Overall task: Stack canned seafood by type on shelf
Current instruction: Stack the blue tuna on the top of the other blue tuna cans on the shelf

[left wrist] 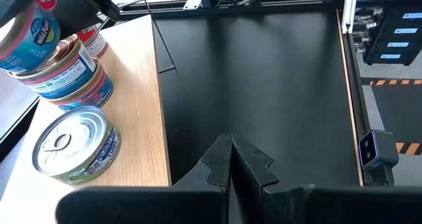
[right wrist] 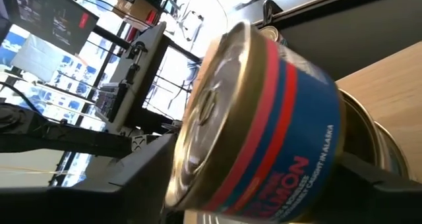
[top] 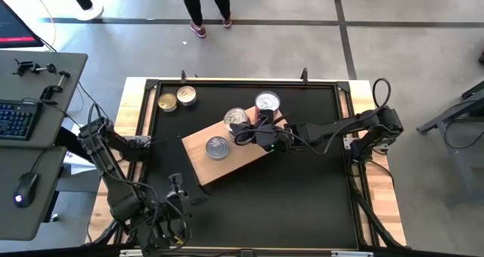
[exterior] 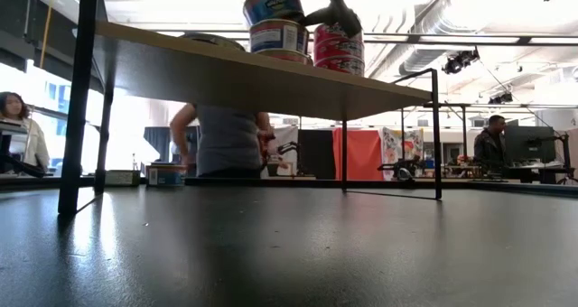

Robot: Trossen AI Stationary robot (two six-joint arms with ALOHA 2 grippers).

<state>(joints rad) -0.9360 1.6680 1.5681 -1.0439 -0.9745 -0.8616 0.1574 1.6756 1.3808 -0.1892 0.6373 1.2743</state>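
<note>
The light-brown rectangular wooden shelf [top: 227,165] lies askew on the middle of the black tabletop [top: 302,204]. Near its middle lies a single flat silver-topped tin [top: 218,147]; toward its far end stands a stack of blue-and-red-labelled tins [top: 236,119], and a stack of red-labelled tins [top: 267,102] sits at its far right corner. The right gripper [top: 253,127] reaches in from the right over the blue-and-red stack, a tilted blue tin with a red band [right wrist: 264,128] between its fingers; whether the tin is clamped or just let go I cannot tell. The left gripper [left wrist: 232,159] waits at the near left with its fingers pressed together, empty. Two gold-topped tins [top: 175,99] lie off the shelf at the far left, so roughly a quarter of the sorting appears left.
</note>
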